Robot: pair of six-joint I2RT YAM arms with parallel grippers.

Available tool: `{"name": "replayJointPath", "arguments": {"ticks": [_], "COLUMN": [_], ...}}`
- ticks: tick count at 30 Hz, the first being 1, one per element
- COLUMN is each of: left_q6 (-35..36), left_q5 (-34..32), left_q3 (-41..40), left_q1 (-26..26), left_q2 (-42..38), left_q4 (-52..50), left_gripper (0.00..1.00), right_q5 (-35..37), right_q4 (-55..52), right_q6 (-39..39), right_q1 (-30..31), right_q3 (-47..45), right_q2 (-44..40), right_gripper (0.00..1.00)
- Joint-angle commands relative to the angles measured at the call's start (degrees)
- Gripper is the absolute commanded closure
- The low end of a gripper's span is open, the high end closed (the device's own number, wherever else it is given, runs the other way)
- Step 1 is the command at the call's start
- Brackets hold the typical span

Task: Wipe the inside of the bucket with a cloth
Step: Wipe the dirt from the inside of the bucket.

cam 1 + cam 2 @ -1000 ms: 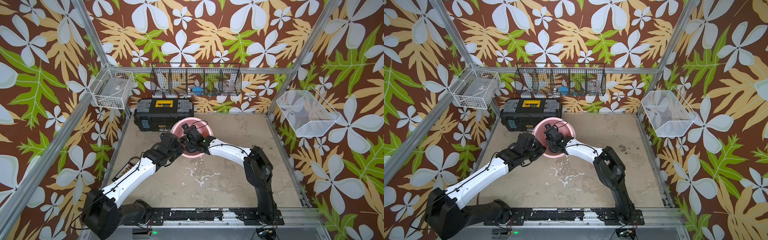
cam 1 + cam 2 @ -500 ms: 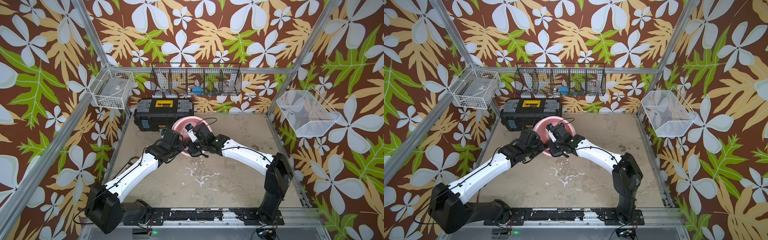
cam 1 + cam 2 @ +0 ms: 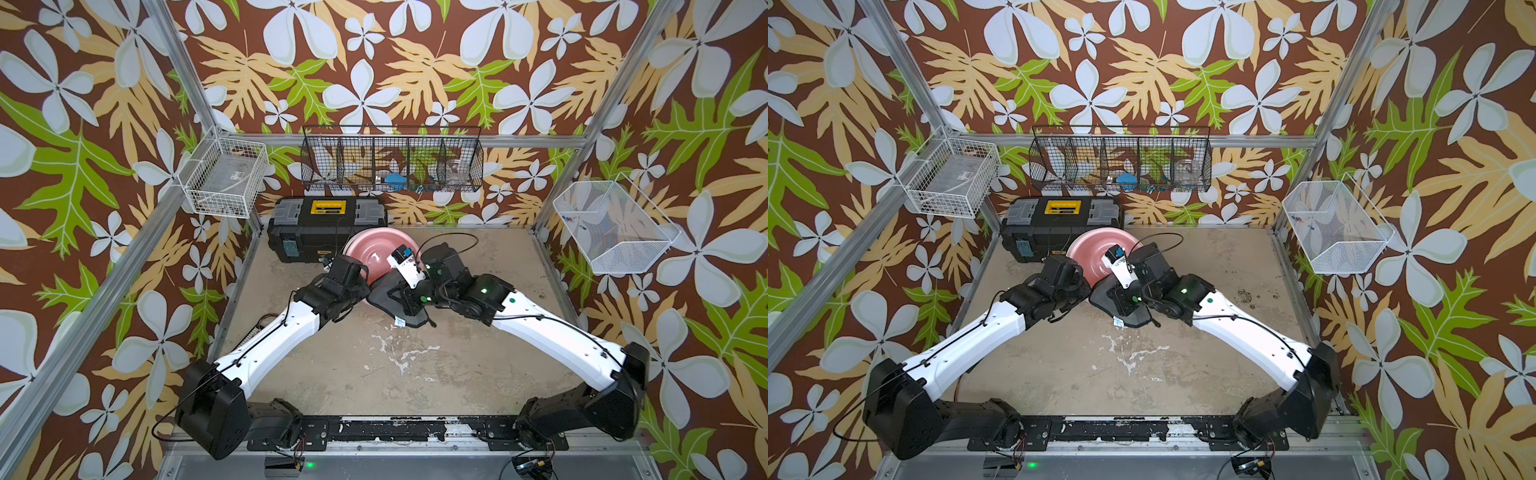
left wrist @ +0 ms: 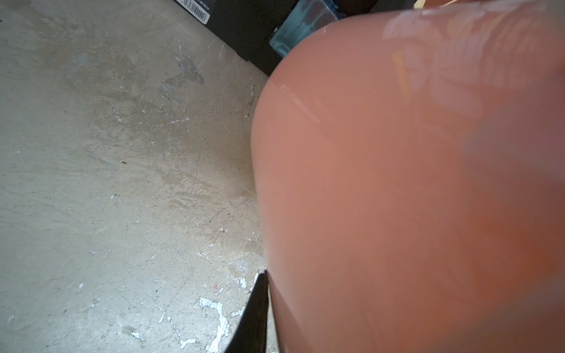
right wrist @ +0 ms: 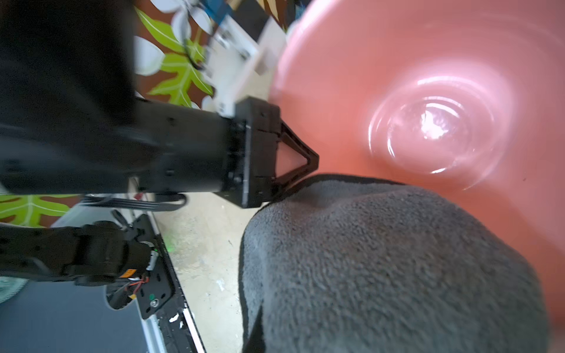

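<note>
**Pink bucket tipped over in front of the toolbox, cloth at its mouth**

The bucket (image 3: 370, 251) is a glossy, salmon-pink round plastic one. It sits just in front of the black toolbox (image 3: 316, 232), tipped so its open mouth faces away from the toolbox, and the right wrist view shows ring-shaped glare on the inside of its bottom. The left gripper (image 5: 315, 159) is pinched together on the bucket's rim, and in the left wrist view one black finger (image 4: 253, 314) lies right against the smooth outer wall. The cloth (image 3: 405, 313) is dark grey and fuzzy with a darker hem and a small white tag (image 3: 399, 321). It's bunched at the bucket's mouth on the side away from the toolbox, with its lower end hanging above the scuffed floor (image 3: 395, 365). The right gripper (image 3: 392, 296) is clamped on the cloth, which covers its fingertips.
</note>
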Motion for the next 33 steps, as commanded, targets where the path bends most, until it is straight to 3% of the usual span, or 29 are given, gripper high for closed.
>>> {"name": "replayJointPath", "arguments": {"ticks": [1, 4, 8, 16, 19, 23, 28, 33], "left_q6": [0.7, 1.0, 0.8, 1.9, 2.5, 2.3, 3.2, 6.2], "left_q5": [-1.0, -0.9, 0.5, 8.6, 12.9, 13.3, 16.1, 17.1], "left_q3": [1.0, 1.4, 2.0, 8.3, 9.0, 7.9, 8.6, 9.4], "left_q1": [0.2, 0.1, 0.2, 0.7, 1.1, 1.1, 1.3, 1.5], "left_q2": [-0.1, -0.3, -0.5, 3.5, 5.3, 3.4, 2.6, 4.1], "left_q4": [1.7, 0.7, -1.4, -11.4, -15.3, -18.4, -23.8, -28.9], "left_gripper": [1.00, 1.00, 1.00, 1.00, 1.00, 1.00, 1.00, 1.00], "right_q5": [0.5, 6.4, 20.6, 40.1, 43.8, 48.1, 44.2, 41.8], "right_q4": [1.7, 1.6, 3.0, 8.5, 10.1, 10.2, 10.5, 14.2], "right_q6": [0.3, -0.9, -3.7, -2.8, -0.1, 3.3, 7.3, 8.4], "right_q1": [-1.9, -4.5, -5.2, -6.2, -7.0, -8.5, -12.7, -13.0], "right_q3": [-0.6, -0.7, -4.2, -17.8, -20.8, -23.4, -26.6, -28.8], "right_q2": [-7.1, -13.0, -17.8, -20.4, -20.6, -18.9, -14.1, -10.2], "right_gripper": [1.00, 1.00, 1.00, 1.00, 1.00, 1.00, 1.00, 1.00]}}
